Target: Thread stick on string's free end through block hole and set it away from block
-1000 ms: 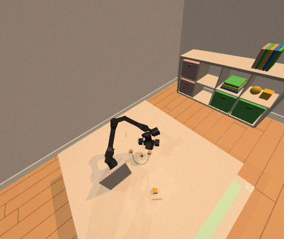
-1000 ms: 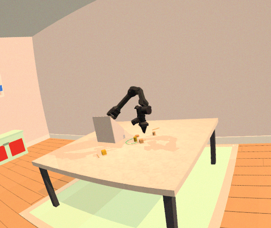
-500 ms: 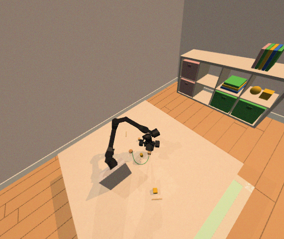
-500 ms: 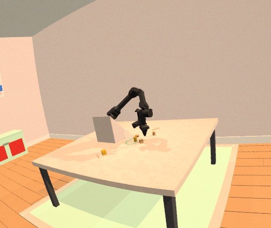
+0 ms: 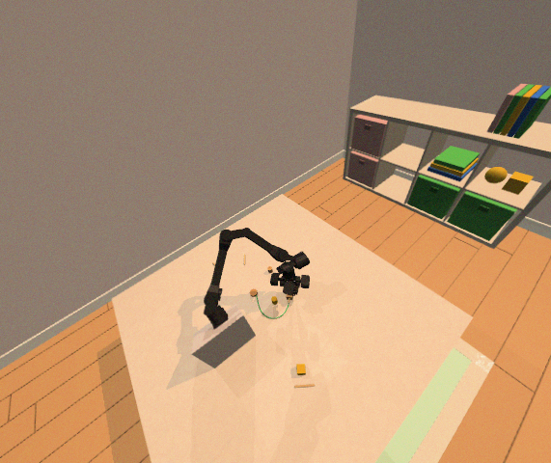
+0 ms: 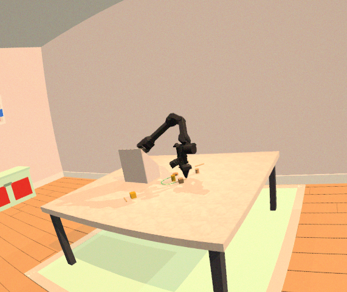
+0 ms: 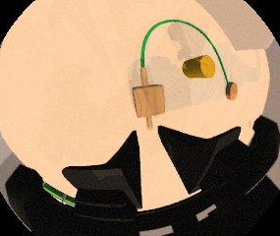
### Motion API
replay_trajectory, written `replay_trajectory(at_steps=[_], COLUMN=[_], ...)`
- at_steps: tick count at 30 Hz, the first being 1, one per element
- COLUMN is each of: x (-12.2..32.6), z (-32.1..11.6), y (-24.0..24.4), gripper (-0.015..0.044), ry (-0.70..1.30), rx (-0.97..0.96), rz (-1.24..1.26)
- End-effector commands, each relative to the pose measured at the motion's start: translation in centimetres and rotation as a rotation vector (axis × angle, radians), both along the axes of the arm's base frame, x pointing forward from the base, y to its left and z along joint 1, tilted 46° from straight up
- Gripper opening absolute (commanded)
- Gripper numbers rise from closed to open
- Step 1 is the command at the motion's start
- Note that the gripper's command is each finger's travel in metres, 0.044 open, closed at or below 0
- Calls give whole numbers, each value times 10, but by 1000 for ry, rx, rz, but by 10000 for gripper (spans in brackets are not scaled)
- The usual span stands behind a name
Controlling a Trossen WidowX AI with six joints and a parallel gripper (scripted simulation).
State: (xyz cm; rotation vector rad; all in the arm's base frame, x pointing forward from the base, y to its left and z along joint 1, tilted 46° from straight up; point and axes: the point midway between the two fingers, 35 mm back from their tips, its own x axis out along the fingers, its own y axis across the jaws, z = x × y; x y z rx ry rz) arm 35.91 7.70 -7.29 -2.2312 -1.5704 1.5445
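Observation:
The wooden block (image 5: 289, 297) (image 6: 180, 180) (image 7: 149, 102) sits on the table. The thin stick (image 7: 144, 77) is in its hole, with one end out at each side in the wrist view. The green string (image 5: 272, 318) (image 7: 174, 21) joins the stick's far end and curves to the round wooden button (image 5: 253, 292) (image 6: 175, 173) (image 7: 232, 91). No string shows on the block's near side. My gripper (image 6: 186, 176) (image 7: 146, 132) is partly open and empty. Its fingertips are above the table, near the stick's short near end in the wrist view. In the top view the arm hides the fingertips.
A yellow cylinder (image 5: 274, 300) (image 6: 173, 177) (image 7: 207, 67) stands inside the string's curve. A small brown piece (image 5: 269, 269) (image 6: 197, 170) and a loose stick (image 5: 244, 258) (image 6: 199, 164) lie farther back. A yellow cube (image 5: 300, 368) (image 6: 132, 194) lies beside another stick (image 5: 304, 385) (image 6: 125, 199). A grey wedge (image 5: 225, 340) (image 6: 132, 166) stands by the arm's base.

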Motion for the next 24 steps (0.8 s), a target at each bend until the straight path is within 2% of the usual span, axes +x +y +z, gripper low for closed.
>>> replay_trajectory(at_steps=[1, 24], x=[-6, -7], z=[-8, -14], y=[8, 15], gripper=[120, 120], ry=[22, 22], rx=[7, 9], rz=[3, 3])
